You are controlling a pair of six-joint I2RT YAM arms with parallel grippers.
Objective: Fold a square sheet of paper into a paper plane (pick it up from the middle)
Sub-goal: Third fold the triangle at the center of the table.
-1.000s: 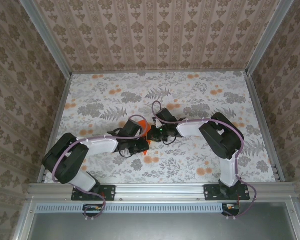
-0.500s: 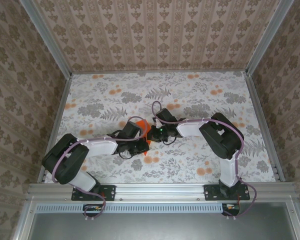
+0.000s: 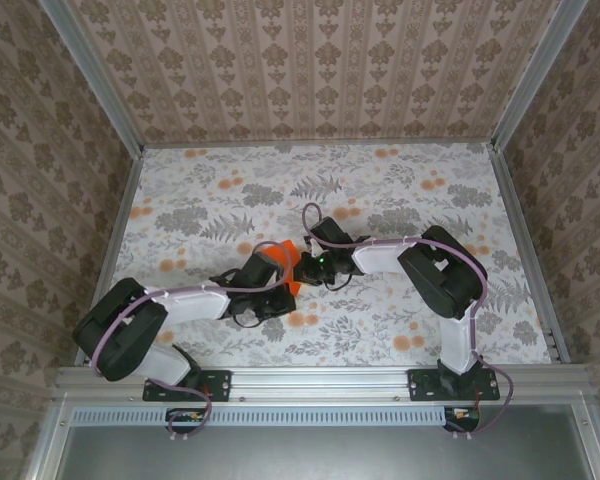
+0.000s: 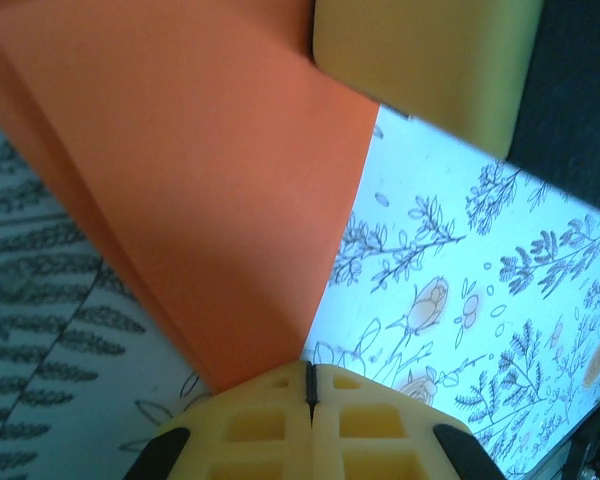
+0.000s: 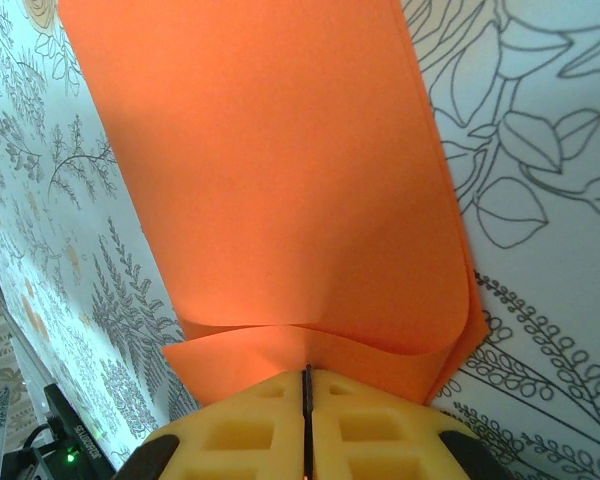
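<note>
The orange square sheet of paper (image 3: 289,262), folded into layers, is held off the table's middle between both grippers. In the right wrist view the sheet (image 5: 280,170) buckles where my right gripper (image 5: 306,370) is shut on its near edge. My left gripper (image 4: 309,366) is shut, its tips right at a pointed corner of the sheet (image 4: 200,170); whether it pinches that corner I cannot tell. A right-gripper finger (image 4: 420,60) lies on the sheet's far side. From above, the left gripper (image 3: 280,278) and right gripper (image 3: 302,266) almost touch. Whether this is the paper plane I cannot tell.
The table (image 3: 400,200) has a floral print with small orange blotches. Patterned walls (image 3: 310,70) close it in on three sides behind metal rails. The arm bases sit on the near rail (image 3: 320,378).
The left arm has stretched lower and leftward while its gripper edged toward the near rail. The orange sheet now stands a little higher between the grippers. The right arm has barely moved.
</note>
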